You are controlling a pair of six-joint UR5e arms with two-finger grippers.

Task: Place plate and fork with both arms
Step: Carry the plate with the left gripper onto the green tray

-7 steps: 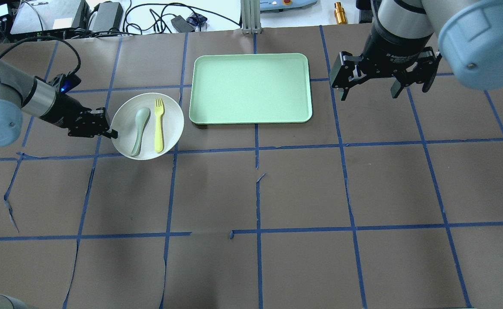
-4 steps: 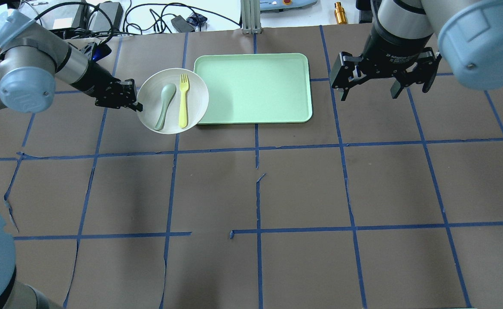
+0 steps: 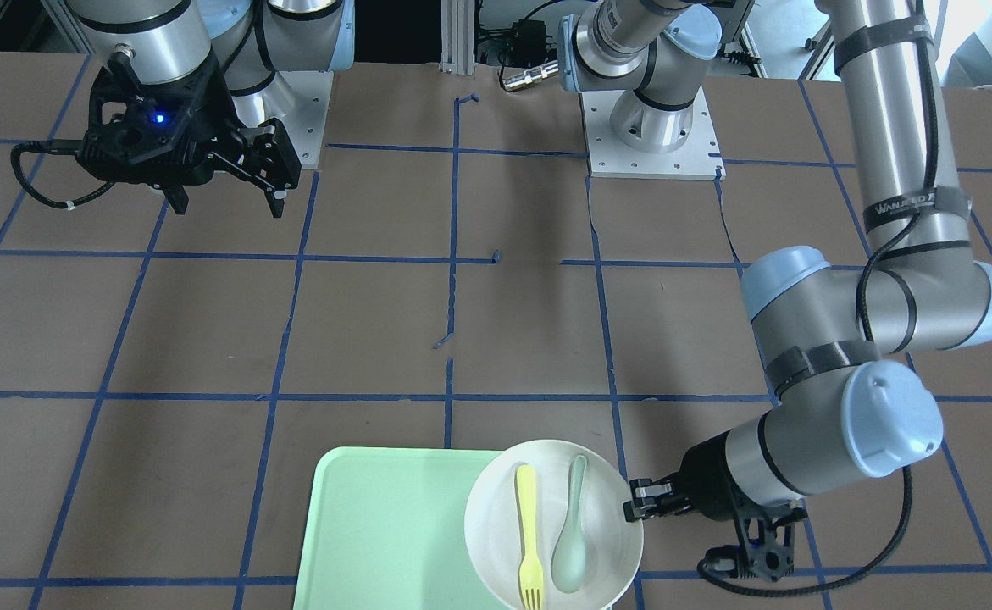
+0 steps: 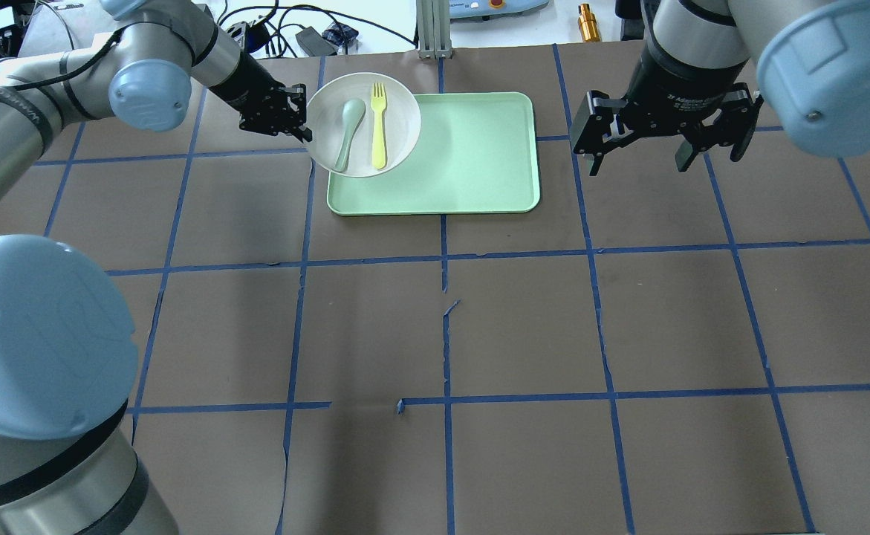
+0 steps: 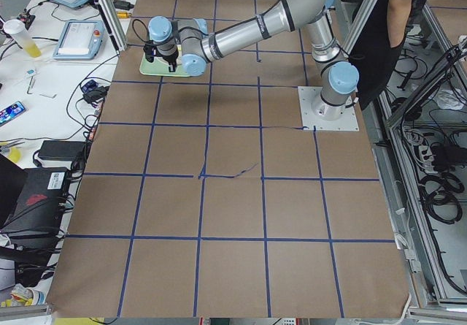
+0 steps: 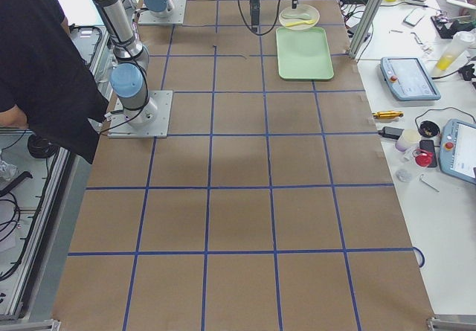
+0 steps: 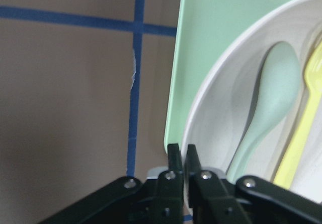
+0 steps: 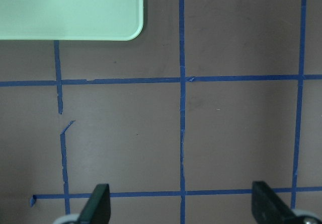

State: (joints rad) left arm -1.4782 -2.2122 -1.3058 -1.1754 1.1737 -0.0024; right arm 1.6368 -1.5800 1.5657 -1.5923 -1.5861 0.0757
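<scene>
The off-white plate [image 4: 362, 137] hangs over the far left corner of the pale-green tray [image 4: 472, 156]. The yellow fork [image 4: 379, 126] lies in it, next to a grey-green spoon [image 4: 347, 130]. My left gripper [image 4: 304, 134] is shut on the plate's left rim. The left wrist view shows its jaws pinching the rim [image 7: 181, 153], with the spoon [image 7: 266, 103] and fork [image 7: 302, 138] beyond. My right gripper [image 4: 637, 167] is open and empty, hovering right of the tray. In the front view the plate [image 3: 496, 525] covers the tray's corner [image 3: 377, 525].
Brown paper with blue tape lines covers the table. Cables, power bricks and a brass part [image 4: 588, 22] lie beyond the far edge. The right wrist view shows bare paper and the tray's corner [image 8: 65, 7]. An operator [image 6: 44, 56] stands by the robot's base.
My left arm has carried the plate, with fork and spoon, from the table left of the tray farther away and to the right, over the tray's far left corner. The right arm has not moved.
</scene>
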